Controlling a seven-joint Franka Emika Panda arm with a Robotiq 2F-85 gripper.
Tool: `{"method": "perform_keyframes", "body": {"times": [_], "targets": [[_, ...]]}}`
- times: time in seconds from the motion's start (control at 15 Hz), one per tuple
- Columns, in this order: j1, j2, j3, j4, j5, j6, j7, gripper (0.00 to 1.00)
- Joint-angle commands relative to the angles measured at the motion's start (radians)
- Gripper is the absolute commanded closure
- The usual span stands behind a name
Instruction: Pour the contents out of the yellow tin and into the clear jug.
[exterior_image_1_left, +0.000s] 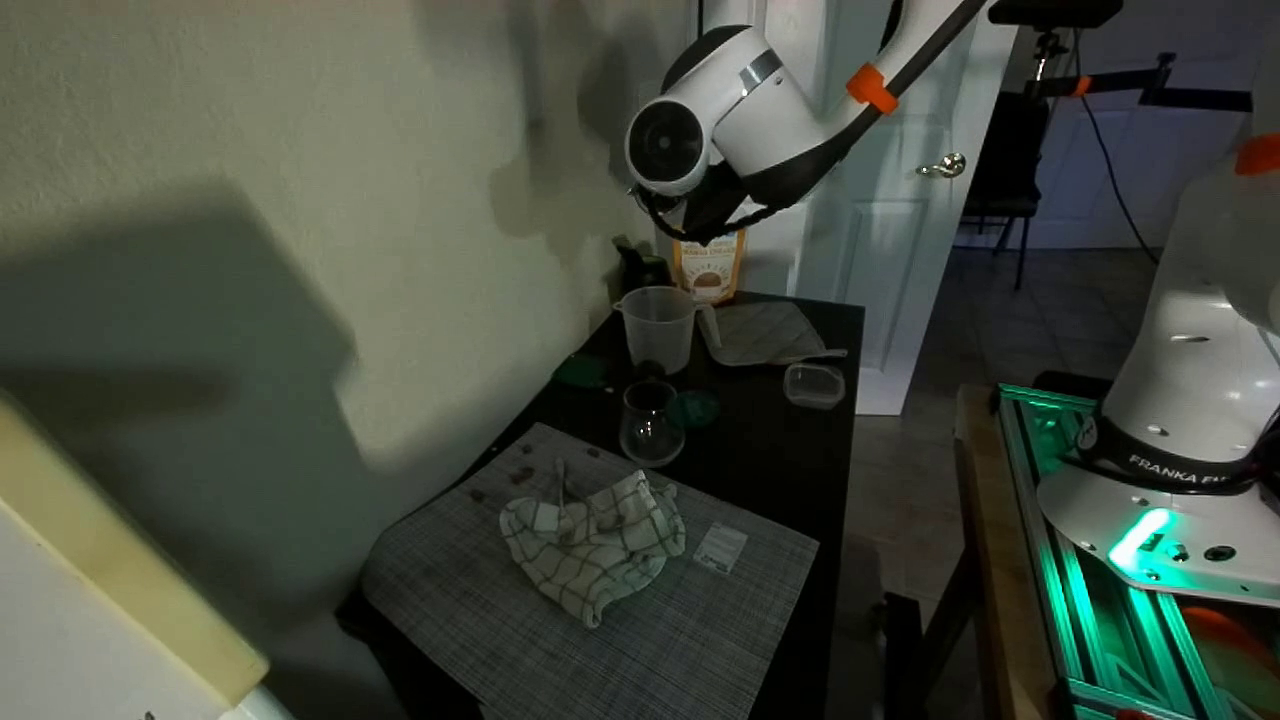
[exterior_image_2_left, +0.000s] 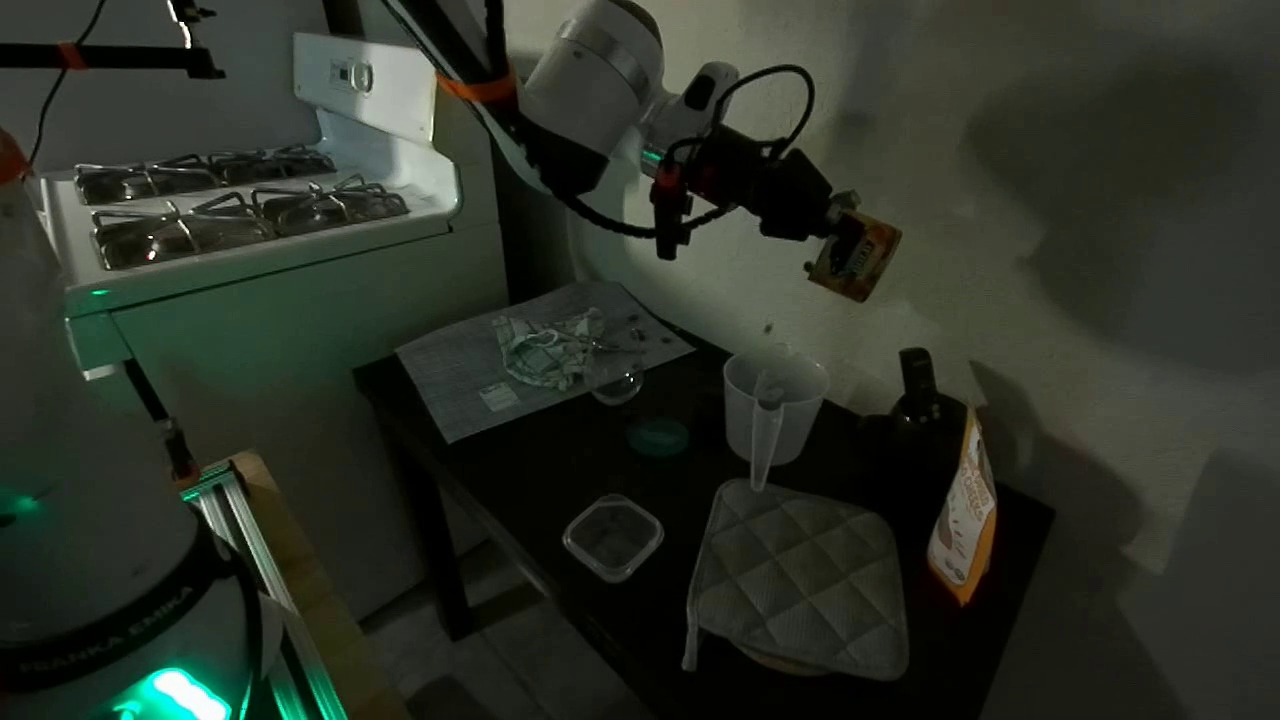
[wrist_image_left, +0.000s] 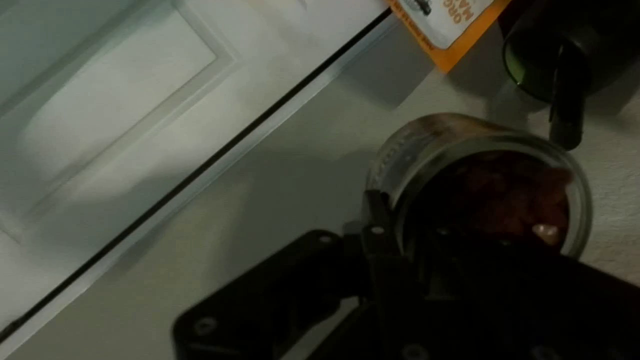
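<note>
Probably the main danger is a spill beside the clear jug (exterior_image_2_left: 790, 410): the yellow tin (exterior_image_2_left: 872, 258) is tilted, higher than the jug and apart from it, and I cannot tell whether its mouth is above the opening. A small dark speck (exterior_image_2_left: 768, 328) shows between them; it may be a falling piece. The end effector (wrist_image_left: 406, 215) pinches the tin at its rim, and part of it seems to sit inside the mouth, so the tin may turn in the grip, or the dark red contents (wrist_image_left: 510, 192) may catch there. A knock could tip the jug. On the tabletop (exterior_image_2_left: 540, 470) the jug stands near the edge at the wall (exterior_image_2_left: 930, 120), between the dark vessel (wrist_image_left: 600, 55) and the drinking glass (exterior_image_1_left: 652, 435); freer room is upward and toward the robot base (exterior_image_1_left: 1165, 400).
</note>
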Motion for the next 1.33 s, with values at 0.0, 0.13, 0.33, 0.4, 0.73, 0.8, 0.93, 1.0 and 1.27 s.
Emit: {"method": "perform_keyframes", "body": {"times": [0.0,0.13,0.33,0.4,0.73,0.8,0.93,1.0,1.27], "targets": [[0.035,0.01,-0.006,-0.022,-0.139,-0.048,0.069,0.97],[0.041,0.015,-0.003,-0.031,-0.179,-0.061,0.072,0.97],[0.019,0.014,-0.014,-0.016,-0.079,-0.009,0.021,0.97],[0.005,0.009,-0.022,-0.011,-0.027,0.016,-0.002,0.97],[-0.08,-0.022,-0.097,-0.008,0.204,0.27,-0.136,0.97],[-0.094,-0.038,-0.111,-0.015,0.26,0.318,-0.172,0.97],[-0.114,-0.082,-0.133,-0.029,0.395,0.397,-0.264,0.97],[-0.117,-0.109,-0.14,-0.049,0.476,0.438,-0.314,0.97],[-0.082,-0.239,-0.132,-0.156,0.755,0.502,-0.606,0.97]]}}
